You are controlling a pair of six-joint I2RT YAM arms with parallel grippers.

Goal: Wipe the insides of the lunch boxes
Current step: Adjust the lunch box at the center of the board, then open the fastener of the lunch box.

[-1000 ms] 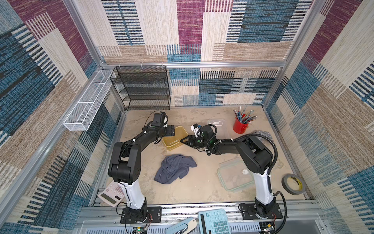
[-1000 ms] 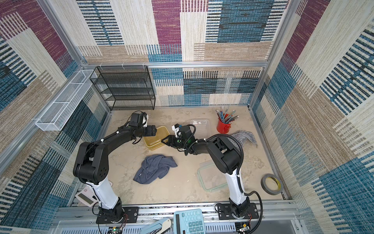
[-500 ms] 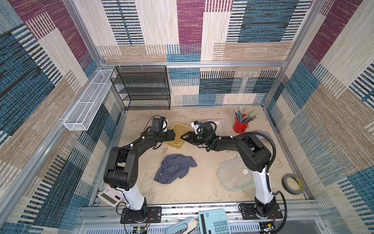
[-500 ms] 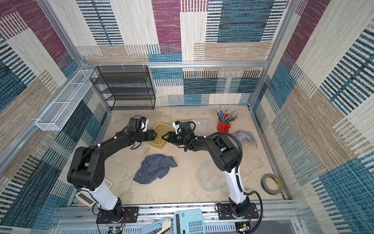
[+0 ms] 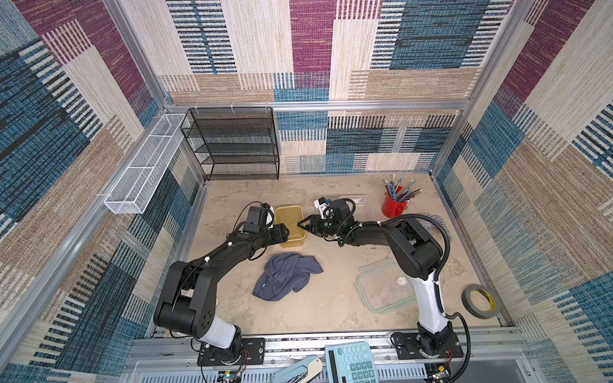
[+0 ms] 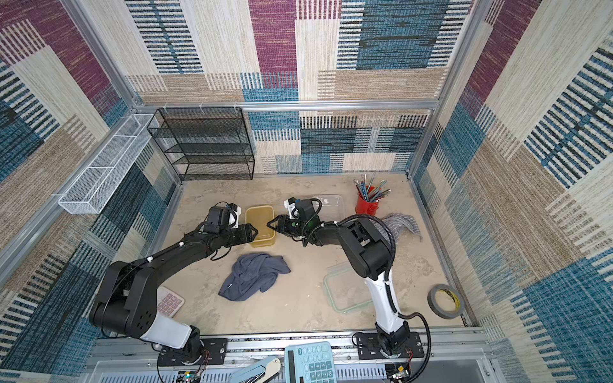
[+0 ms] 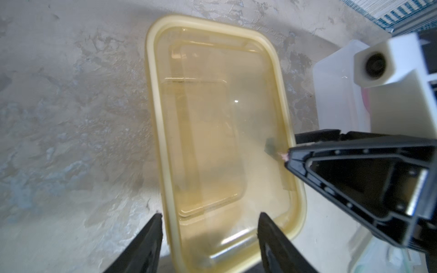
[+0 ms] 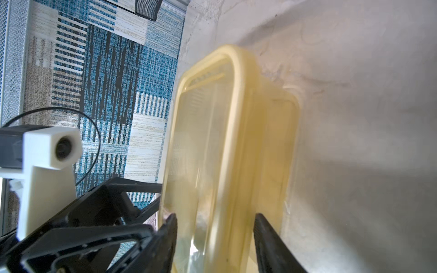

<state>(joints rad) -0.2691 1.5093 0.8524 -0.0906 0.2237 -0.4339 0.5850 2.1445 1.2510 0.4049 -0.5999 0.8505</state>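
On the near right of the mottled beige surface point(image 5: 331, 318), a clear, green-rimmed lid point(image 5: 378, 295) is seen lying flat, with a crumpled dark-blue cloth point(image 5: 285, 278) left loose beside it. Just beyond the cloth, the amber lunch box point(image 5: 292, 217) is set open side up, empty, and is flanked on 2 sides. Toward its near left corner, the wall is straddled by the left gripper point(image 7: 210, 227), with jaws parted, 1 outside and 1 over the inside, and nothing clamped. Its right wall is bracketed at the rim by the right gripper point(image 5: 300, 223). The jaws are partly apart, and whether the rim is pinched cannot be told. The box is judged light, thin-walled, fairly stiff and slick, so likely to skid if wiped unheld. The thick rim is judged the soundest hold. Farthest back, the frosted lunch box point(image 6: 331, 205) is partly hidden behind the right gripper.
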